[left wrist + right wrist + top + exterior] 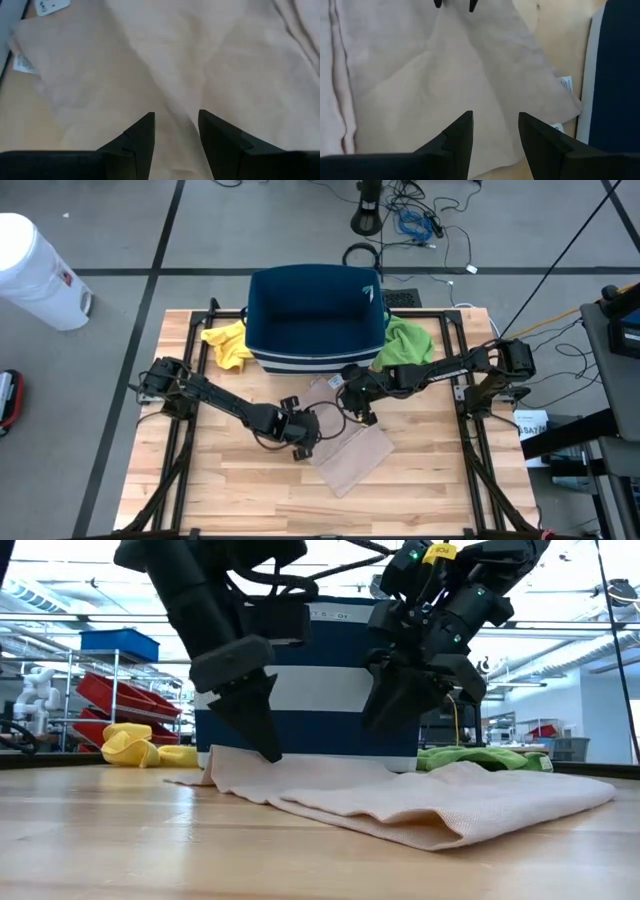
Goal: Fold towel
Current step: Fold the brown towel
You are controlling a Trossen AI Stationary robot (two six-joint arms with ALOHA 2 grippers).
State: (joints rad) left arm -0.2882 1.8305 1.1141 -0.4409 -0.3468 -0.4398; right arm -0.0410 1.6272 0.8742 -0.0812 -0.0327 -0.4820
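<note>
1. On the wooden tabletop [200,490], a beige towel [345,450] is lying partly folded in front of a dark blue bin [315,315], one corner with a white tag reaching almost to the bin's base.
2. Over the towel's left part, the left end effector [305,442] is pointing down with its fingers [142,137] standing apart, tips at the cloth and nothing pinched between them.
3. Near the bin, the right end effector [355,408] is hovering just above the towel, its fingers [460,135] likewise spread and gripping nothing.
4. Seen from the low camera, the towel [430,800] is lying flat with a rounded fold along its near edge.
5. Beside the bin, a yellow cloth [228,343] is sitting on the left and a green cloth [408,340] on the right.
</note>
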